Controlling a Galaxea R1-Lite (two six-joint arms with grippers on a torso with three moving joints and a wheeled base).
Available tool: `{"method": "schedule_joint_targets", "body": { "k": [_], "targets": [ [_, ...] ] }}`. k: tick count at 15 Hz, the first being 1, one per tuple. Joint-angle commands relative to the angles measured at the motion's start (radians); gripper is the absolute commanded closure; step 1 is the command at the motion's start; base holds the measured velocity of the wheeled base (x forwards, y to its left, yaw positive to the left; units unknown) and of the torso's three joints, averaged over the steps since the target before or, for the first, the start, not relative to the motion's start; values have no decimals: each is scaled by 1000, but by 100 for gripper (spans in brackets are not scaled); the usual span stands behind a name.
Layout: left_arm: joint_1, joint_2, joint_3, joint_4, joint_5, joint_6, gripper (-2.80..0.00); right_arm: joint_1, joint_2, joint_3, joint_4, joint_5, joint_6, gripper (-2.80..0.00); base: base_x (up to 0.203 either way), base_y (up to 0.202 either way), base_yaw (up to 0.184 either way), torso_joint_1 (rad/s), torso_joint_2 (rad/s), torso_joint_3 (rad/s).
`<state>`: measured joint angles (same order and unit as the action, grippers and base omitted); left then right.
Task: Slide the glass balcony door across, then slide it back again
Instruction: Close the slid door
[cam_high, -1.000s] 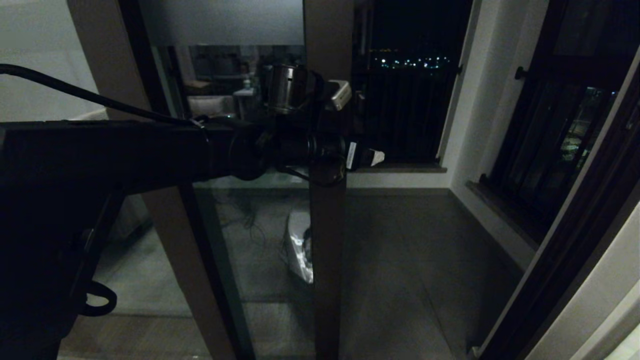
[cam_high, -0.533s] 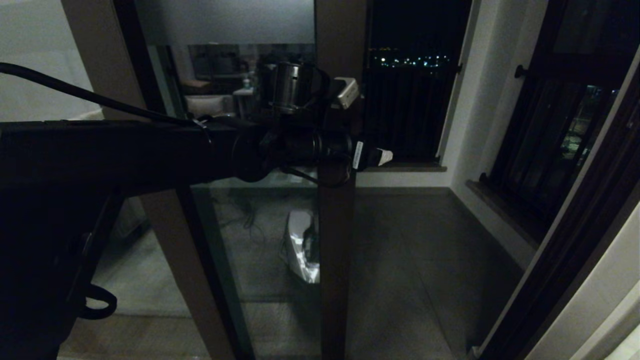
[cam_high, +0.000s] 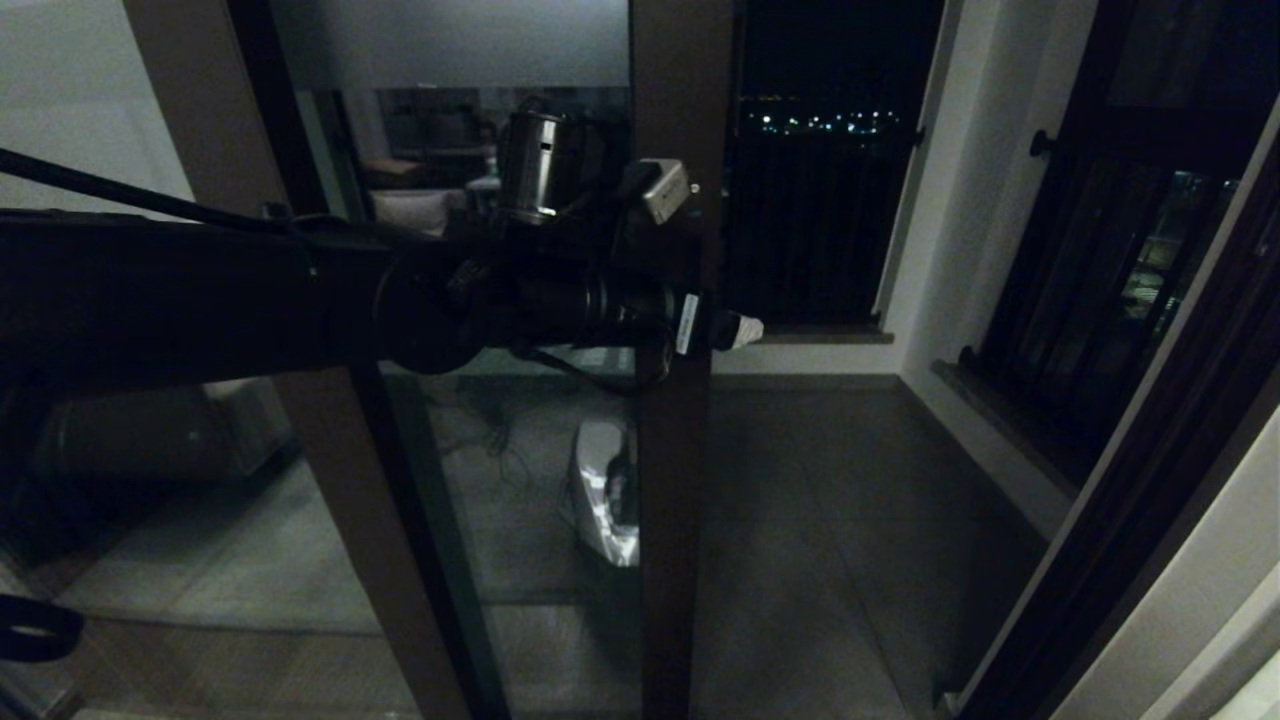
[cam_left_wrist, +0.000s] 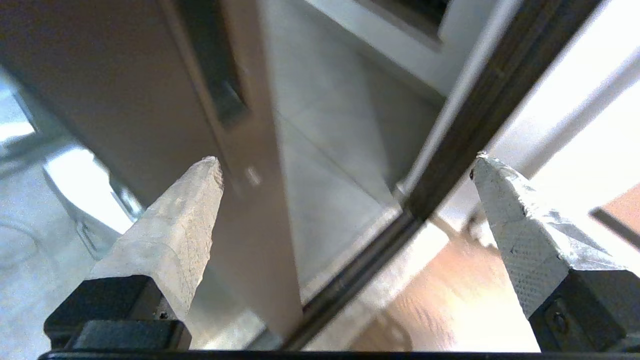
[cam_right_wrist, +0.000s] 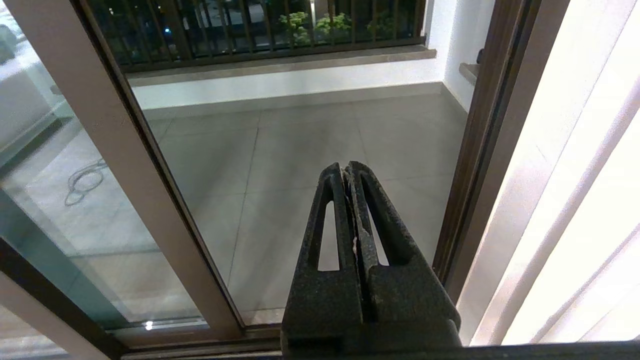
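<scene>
The glass balcony door (cam_high: 668, 500) stands partway across the opening, its dark brown stile upright in the middle of the head view. My left arm reaches across from the left, and my left gripper (cam_high: 738, 328) pokes just past the stile's free edge at mid height. In the left wrist view that left gripper (cam_left_wrist: 345, 160) is wide open; the stile (cam_left_wrist: 150, 100) with its recessed black handle (cam_left_wrist: 220, 85) runs beside one white finger (cam_left_wrist: 175, 225), and its edge lies between the two. My right gripper (cam_right_wrist: 348, 167) is shut on nothing, low before the opening, and is out of the head view.
A fixed brown-framed panel (cam_high: 330, 450) overlaps the door on the left. The dark door jamb (cam_high: 1130, 480) bounds the opening on the right, with a barred window (cam_high: 1100, 270) beyond. Balcony tiles (cam_high: 820, 520) and a railing (cam_high: 820, 230) lie ahead. The floor track (cam_left_wrist: 350, 280) runs below.
The door slid a little to the right, then stopped. My left arm has since drawn back slightly to the left, staying at the stile.
</scene>
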<state>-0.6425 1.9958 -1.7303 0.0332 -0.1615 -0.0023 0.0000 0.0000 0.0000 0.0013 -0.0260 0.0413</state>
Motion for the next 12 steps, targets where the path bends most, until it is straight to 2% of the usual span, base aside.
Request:
{"method": "schedule_joint_targets", "body": {
  "k": [1, 5, 7, 9, 10, 11, 12],
  "targets": [
    [1, -194, 172, -2, 18, -1, -280, 0, 0, 0, 0, 0, 0, 0, 0, 0, 0, 0, 0, 0],
    [38, -531, 490, -51, 89, 1, -280, 0, 0, 0, 0, 0, 0, 0, 0, 0, 0, 0, 0, 0],
    [47, -717, 595, -39, 183, 3, -280, 0, 0, 0, 0, 0, 0, 0, 0, 0, 0, 0, 0, 0],
    [56, -896, 671, 13, 327, 3, -280, 0, 0, 0, 0, 0, 0, 0, 0, 0, 0, 0, 0, 0],
    [67, -974, 700, 39, 371, 4, 0, 0, -2, 0, 0, 0, 2, 0, 0, 0, 0, 0, 0, 0],
    [103, -1055, 731, 69, 403, 7, 0, 0, -1, 0, 0, 0, 0, 0, 0, 0, 0, 0, 0, 0],
    [177, -1123, 760, 96, 423, 12, 0, 0, 0, 0, 0, 0, 0, 0, 0, 0, 0, 0, 0, 0]
  ]
}}
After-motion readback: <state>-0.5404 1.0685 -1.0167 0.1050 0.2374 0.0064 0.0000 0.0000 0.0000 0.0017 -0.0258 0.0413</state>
